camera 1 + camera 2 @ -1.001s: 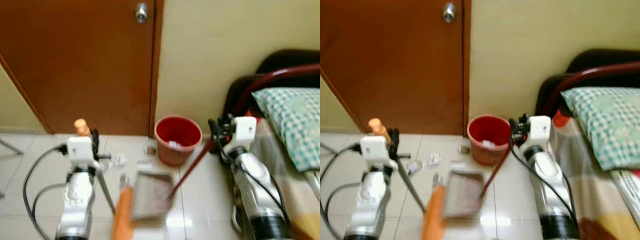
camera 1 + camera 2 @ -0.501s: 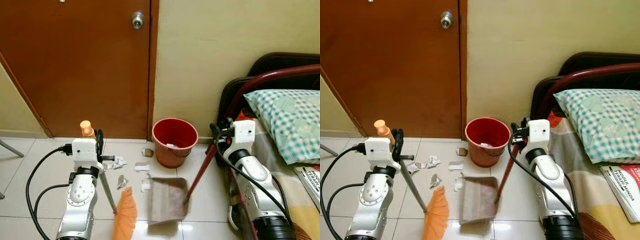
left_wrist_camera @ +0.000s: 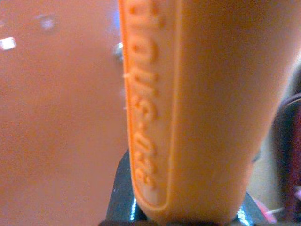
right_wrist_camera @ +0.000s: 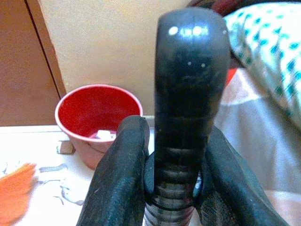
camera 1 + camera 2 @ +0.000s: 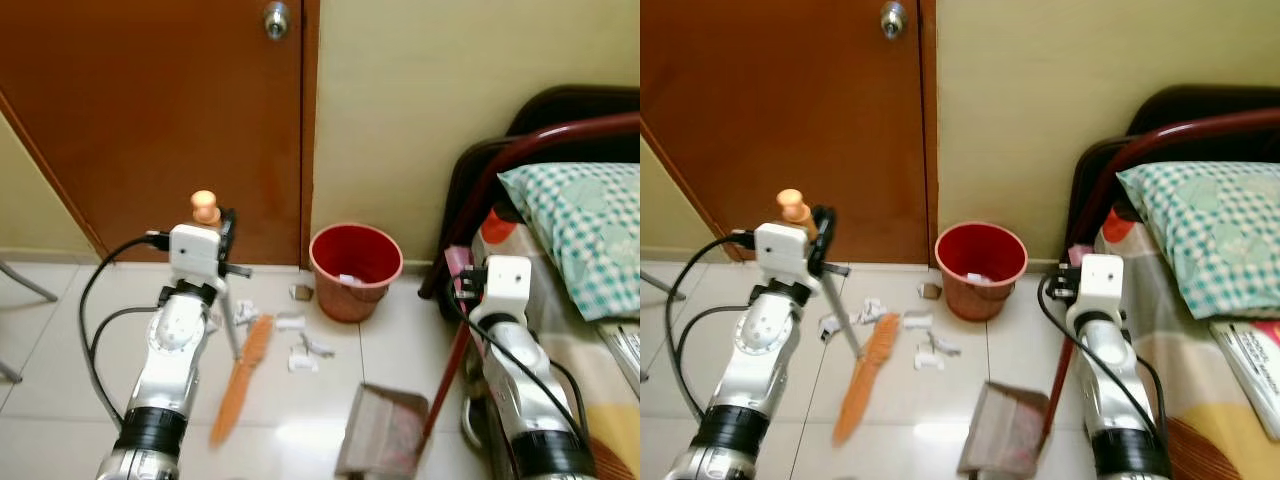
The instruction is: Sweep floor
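Now, left gripper (image 5: 226,235): clamped on the broom's orange handle top (image 5: 204,205), up near the door
Left wrist view: the orange handle (image 3: 197,108) sits right up against the lens, raised lettering along it, brown door behind
Broom (image 5: 242,377): grey pole slants down from the left gripper to the orange bristles, which lie on the tiles and point towards the robot
Right gripper (image 4: 169,183): two black fingers (image 4: 120,174) closed tight around the dustpan's black grip (image 4: 186,94), beside the bed
Dustpan (image 5: 381,443): grey pan flat on the floor in front of the right arm, its dark red pole (image 5: 445,382) rising to that gripper
Paper scraps (image 5: 303,350): white bits scattered on the tiles between the bristles and the bucket, apart from the pan
Bucket (image 5: 356,269): red, upright against the wall just right of the door, a few white scraps inside
Door (image 5: 160,110): brown, shut, round metal knob (image 5: 276,18) near its edge
Bed (image 5: 1200,300): on the right, with a green checked pillow (image 5: 1210,230) and a dark curved headboard (image 5: 1200,125)
Floor (image 5: 60,340): pale glossy tiles
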{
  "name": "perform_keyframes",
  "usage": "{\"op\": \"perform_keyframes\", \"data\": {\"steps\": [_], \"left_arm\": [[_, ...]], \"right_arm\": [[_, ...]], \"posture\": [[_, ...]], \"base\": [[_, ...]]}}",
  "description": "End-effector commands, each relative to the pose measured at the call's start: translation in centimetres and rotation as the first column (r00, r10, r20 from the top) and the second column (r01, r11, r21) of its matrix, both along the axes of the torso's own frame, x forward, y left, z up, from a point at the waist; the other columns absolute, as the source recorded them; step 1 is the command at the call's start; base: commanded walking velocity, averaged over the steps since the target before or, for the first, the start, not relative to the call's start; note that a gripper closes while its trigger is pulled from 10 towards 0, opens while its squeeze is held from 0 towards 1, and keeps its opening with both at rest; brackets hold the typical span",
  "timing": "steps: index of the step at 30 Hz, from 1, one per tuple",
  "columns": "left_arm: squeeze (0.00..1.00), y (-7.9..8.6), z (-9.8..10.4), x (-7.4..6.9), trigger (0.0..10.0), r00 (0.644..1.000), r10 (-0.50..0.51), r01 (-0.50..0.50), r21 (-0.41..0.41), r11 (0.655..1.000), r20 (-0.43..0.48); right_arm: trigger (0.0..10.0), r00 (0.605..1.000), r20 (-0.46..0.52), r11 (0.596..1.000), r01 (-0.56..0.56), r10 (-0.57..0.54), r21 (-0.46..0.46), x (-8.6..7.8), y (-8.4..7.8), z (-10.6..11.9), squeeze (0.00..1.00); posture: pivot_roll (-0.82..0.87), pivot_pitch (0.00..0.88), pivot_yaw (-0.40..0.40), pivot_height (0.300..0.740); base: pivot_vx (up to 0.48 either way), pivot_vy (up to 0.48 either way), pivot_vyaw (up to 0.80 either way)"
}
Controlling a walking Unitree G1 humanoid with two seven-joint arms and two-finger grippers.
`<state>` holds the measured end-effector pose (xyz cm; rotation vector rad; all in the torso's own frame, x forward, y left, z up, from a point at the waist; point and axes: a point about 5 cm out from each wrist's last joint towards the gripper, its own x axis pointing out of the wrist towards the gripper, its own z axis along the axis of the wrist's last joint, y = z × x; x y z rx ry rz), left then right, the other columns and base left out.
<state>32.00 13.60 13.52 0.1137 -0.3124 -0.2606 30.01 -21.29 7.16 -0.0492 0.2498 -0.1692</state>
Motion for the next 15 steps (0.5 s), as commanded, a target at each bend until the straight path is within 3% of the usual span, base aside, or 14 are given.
{"op": "perform_keyframes", "data": {"steps": [1, 7, 9, 11, 15], "left_arm": [[0.0, -1.2, 0.0, 0.3, 10.0, 0.998, -0.066, 0.066, -0.006, 0.998, 0.005], [0.0, -4.0, -1.4, 0.9, 10.0, 0.978, -0.197, 0.199, 0.035, 0.979, -0.063], [0.0, -4.1, -1.7, 0.9, 10.0, 0.976, -0.206, 0.21, 0.046, 0.977, -0.076], [0.0, -5.0, -3.1, 0.4, 10.0, 0.954, -0.267, 0.282, 0.099, 0.954, -0.138], [0.0, -5.3, -3.9, 0.0, 10.0, 0.94, -0.295, 0.316, 0.11, 0.942, -0.17]], "right_arm": [[10.0, 0.998, 0.063, 1.0, 0.021, -0.021, 0.01, 0.8, 0.0, 1.2, 0.0], [10.0, 0.997, 0.08, 1.0, 0.016, -0.016, 0.002, 1.1, 0.3, 1.6, 0.0], [10.0, 0.997, 0.078, 1.0, 0.018, -0.018, 0.0, 1.1, 0.3, 1.5, 0.0], [10.0, 0.997, 0.063, 0.999, 0.034, -0.034, 0.002, 1.2, 0.1, 1.3, 0.0], [10.0, 0.997, 0.066, 0.999, 0.042, -0.043, 0.009, 1.3, 0.1, 1.4, 0.0]], "posture": [[-0.03, 0.115, 0.006, 0.74], [-0.04, 0.126, 0.007, 0.74], [-0.04, 0.126, 0.007, 0.74], [-0.04, 0.134, 0.011, 0.74], [-0.04, 0.138, 0.014, 0.74]], "base": [[0.0, 0.0, 0.0], [0.0, 0.0, 0.0], [0.0, 0.0, 0.0], [0.0, 0.0, 0.0], [0.0, 0.0, 0.0]]}}
